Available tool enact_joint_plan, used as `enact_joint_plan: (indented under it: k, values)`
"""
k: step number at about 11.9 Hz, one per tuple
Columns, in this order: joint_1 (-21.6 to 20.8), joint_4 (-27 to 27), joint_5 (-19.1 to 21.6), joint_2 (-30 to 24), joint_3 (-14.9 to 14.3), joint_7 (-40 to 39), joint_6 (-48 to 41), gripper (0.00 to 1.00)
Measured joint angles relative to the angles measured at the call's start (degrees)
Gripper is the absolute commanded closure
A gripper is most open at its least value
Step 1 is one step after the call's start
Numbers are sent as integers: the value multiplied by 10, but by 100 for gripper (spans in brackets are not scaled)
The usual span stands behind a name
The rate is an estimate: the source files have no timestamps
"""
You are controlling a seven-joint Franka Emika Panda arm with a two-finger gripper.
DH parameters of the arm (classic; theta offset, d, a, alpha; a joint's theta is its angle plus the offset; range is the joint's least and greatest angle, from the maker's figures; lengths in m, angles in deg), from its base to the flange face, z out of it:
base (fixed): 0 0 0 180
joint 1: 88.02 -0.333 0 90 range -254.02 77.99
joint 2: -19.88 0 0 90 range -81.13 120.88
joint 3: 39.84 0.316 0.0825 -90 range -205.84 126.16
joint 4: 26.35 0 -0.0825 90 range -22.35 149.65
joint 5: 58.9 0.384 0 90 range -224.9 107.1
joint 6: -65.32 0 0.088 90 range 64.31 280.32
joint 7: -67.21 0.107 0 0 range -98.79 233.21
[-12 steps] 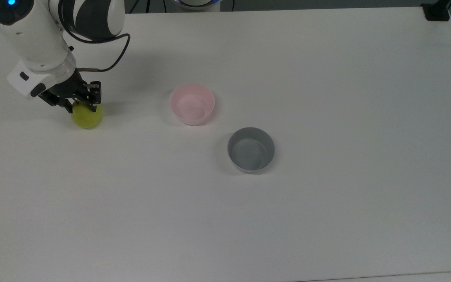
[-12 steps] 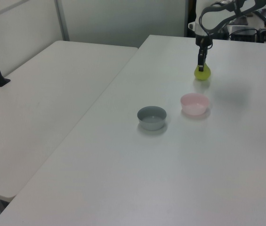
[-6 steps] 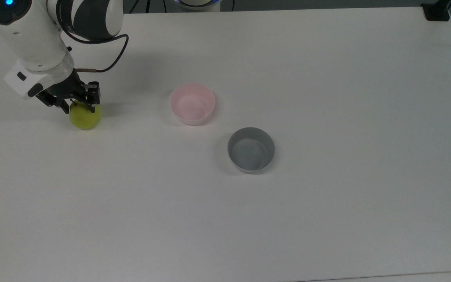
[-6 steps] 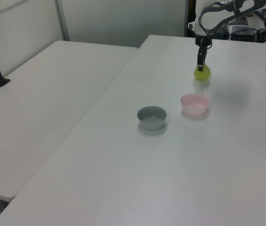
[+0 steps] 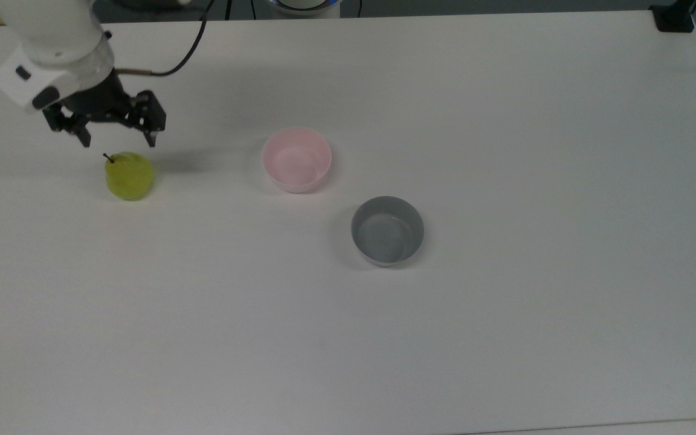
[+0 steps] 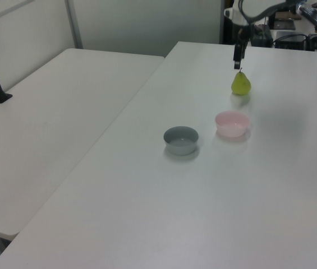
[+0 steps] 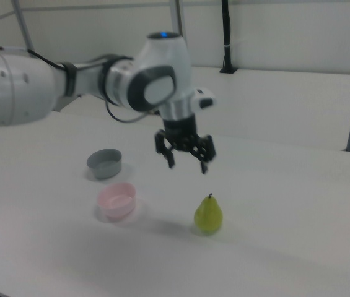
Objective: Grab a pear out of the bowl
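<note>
The yellow-green pear (image 5: 129,176) (image 6: 240,83) (image 7: 208,215) stands upright on the white table, stem up, well to the top view's left of the pale pink bowl (image 5: 296,159) (image 6: 231,124) (image 7: 117,200), which holds nothing. My gripper (image 5: 118,144) (image 7: 188,166) hangs open above the pear, clear of it, with nothing between its black fingers (image 7: 203,163). In the left view the gripper (image 6: 237,63) is just above the pear's stem.
A grey straight-sided bowl (image 5: 387,230) (image 6: 180,140) (image 7: 105,163) sits close to the pink one, also holding nothing. The white table (image 5: 505,302) stretches wide around them. A second table (image 6: 51,112) stands alongside in the left view.
The gripper has let go of the pear, opened, and risen away from it. The pear stays standing on the table where it was set.
</note>
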State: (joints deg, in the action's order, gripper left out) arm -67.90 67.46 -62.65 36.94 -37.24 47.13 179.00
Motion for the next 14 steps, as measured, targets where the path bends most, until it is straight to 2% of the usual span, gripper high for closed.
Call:
enact_joint_plan:
  k: [3,6,9,10,12,14]
  values:
    - [-66,-5,-2,-93,3,114,-103,0]
    - [-126,-6,-1,-161,3,159,-202,0]
    - [-186,-4,6,-164,-9,187,-209,0]
    - [-201,-4,34,-163,-21,188,-208,0]
    - [-204,-4,69,-163,-34,188,-191,0]
    - [-204,-4,71,-162,-39,187,-151,0]
